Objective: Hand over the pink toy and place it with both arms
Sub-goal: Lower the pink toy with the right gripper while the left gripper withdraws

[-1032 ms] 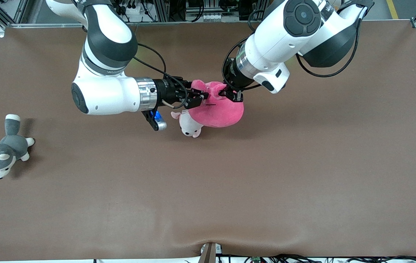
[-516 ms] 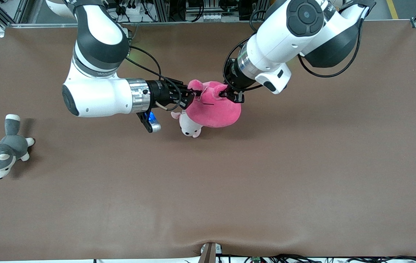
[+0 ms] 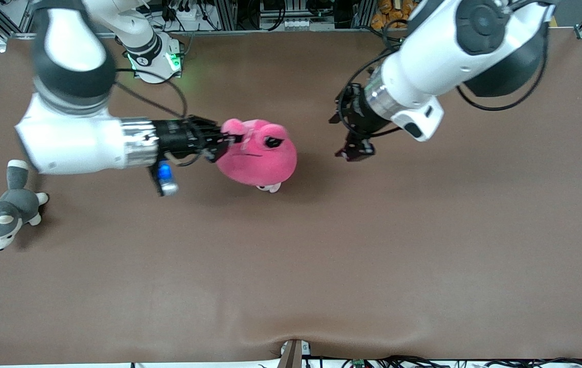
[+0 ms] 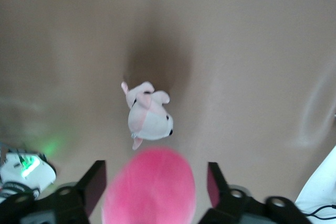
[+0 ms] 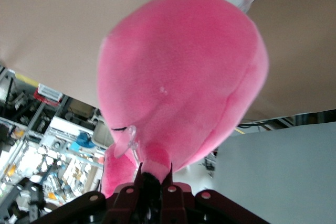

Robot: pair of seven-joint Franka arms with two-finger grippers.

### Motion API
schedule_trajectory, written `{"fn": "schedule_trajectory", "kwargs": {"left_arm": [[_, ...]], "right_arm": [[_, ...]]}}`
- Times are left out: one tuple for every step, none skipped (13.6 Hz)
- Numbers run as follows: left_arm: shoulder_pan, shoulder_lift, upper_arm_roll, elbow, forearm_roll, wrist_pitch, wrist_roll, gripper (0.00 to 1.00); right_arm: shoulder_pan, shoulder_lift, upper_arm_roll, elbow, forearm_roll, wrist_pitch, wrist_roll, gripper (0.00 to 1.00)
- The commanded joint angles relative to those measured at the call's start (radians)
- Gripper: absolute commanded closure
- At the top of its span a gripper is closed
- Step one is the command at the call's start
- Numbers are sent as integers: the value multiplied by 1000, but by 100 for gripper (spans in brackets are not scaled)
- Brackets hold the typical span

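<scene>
Hot-pink round plush, pink toy [image 3: 260,158], pinched by right gripper [image 3: 222,143] fingers; left gripper [image 3: 354,151] fingers apart, empty

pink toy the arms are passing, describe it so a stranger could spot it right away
Near the middle of the brown table, the right gripper is shut on the pink toy, held over a small pale plush. It is a big round hot-pink blob with a black eye, unlike the pale plush or the grey husky.

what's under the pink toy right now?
The pink toy, held up by the right gripper, hangs over the small pale plush on the table. From the front only the plush's edge shows; the rest is covered. The left gripper is open, off the toy.
</scene>
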Motion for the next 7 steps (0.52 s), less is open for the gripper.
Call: {"fn": "schedule_trajectory", "kwargs": {"left_arm": [[79, -40, 2, -3, -5, -75, 209, 0], [108, -44, 8, -3, -3, -100, 307, 0], [134, -45, 8, -3, 5, -124, 402, 0], [153, -47, 8, -3, 35, -144, 493, 0], [154, -48, 8, -3, 81, -160, 576, 0], [158, -48, 8, -3, 128, -172, 642, 0], [158, -47, 7, -3, 178, -181, 720, 0]], "right_arm": [[-151, -12, 16, -24, -55, -148, -149, 100], [-197, -10, 16, -25, -99, -194, -196, 100], [-238, -10, 18, -25, -144, -233, -244, 100], [-275, -9, 18, -28, -179, -260, -290, 100], [-324, -1, 16, -34, -216, -277, -351, 100], [-379, 22, 18, -39, -245, -290, -426, 100], [-428, 48, 18, -40, -273, -313, -523, 100]]}}
